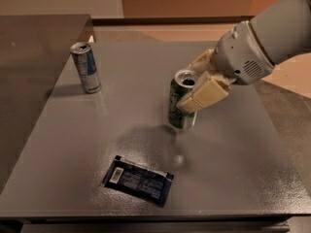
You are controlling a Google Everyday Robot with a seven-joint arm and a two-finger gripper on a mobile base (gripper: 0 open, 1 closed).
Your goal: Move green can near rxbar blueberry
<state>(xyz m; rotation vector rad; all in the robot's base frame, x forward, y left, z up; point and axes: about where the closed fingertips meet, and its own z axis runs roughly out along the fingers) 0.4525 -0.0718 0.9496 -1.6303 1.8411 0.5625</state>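
end effector (190, 87) around green can (177, 114) – centre-right | rxbar blueberry (138, 180) in front | slim can (86, 68) back-left
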